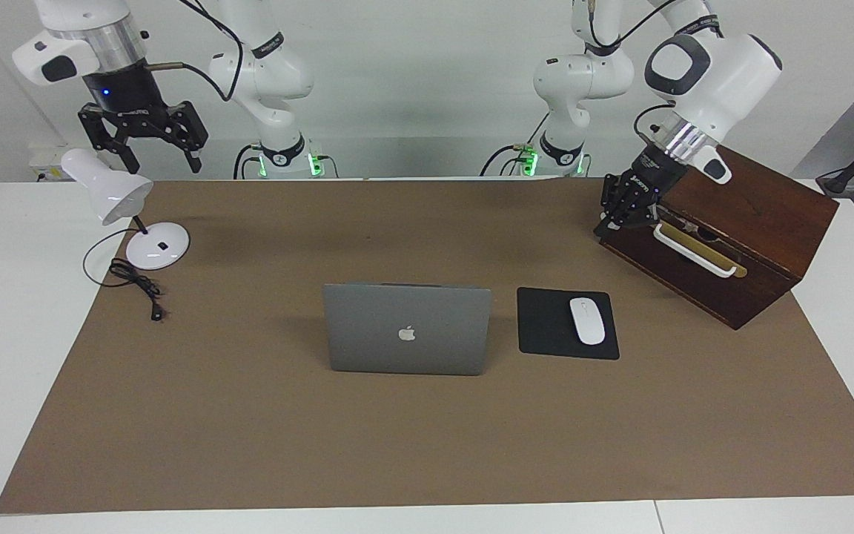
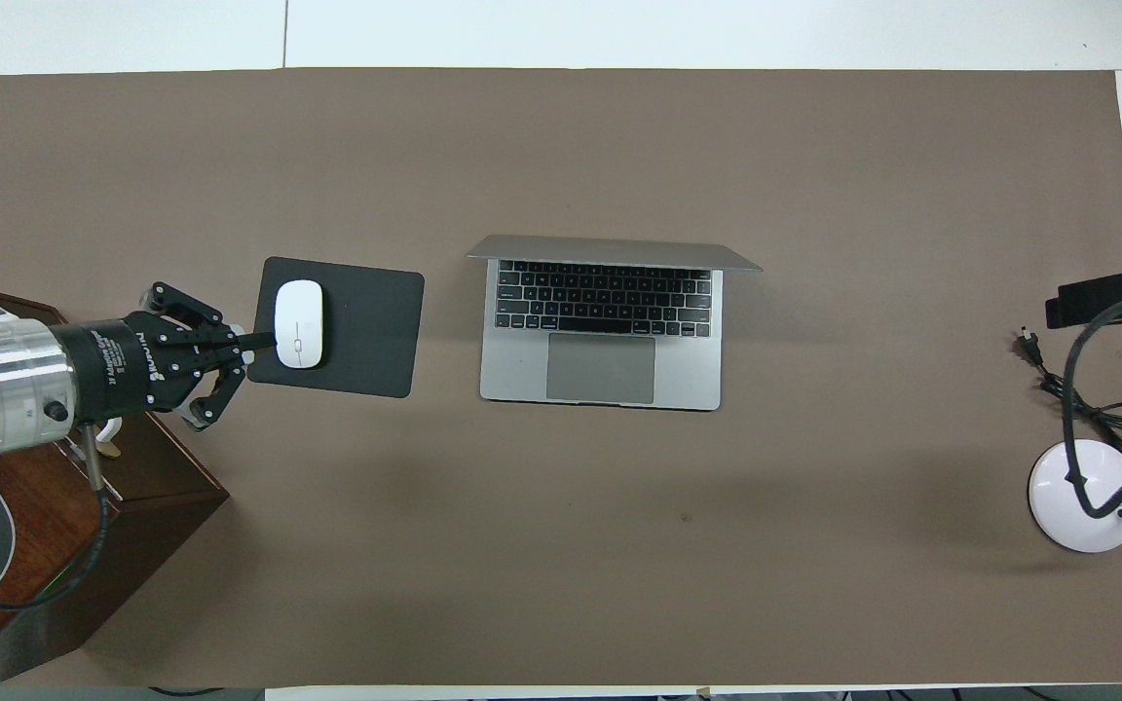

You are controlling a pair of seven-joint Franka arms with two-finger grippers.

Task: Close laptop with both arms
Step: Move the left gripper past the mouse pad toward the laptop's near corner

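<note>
1. Standing open at the middle of the brown mat, the laptop (image 1: 406, 328) is showing you its lid, with the black mousepad (image 1: 545, 323) just beside it.
2. You are carrying the left gripper (image 1: 605, 226), fingers pinched together and empty, over the black mousepad.
3. You are holding the right gripper (image 1: 161, 157), fingers spread wide, above the white desk lamp (image 1: 112, 194).
4. Judging from this, you should be bringing both to the lid's top edge, pushing evenly and slowly.
</note>
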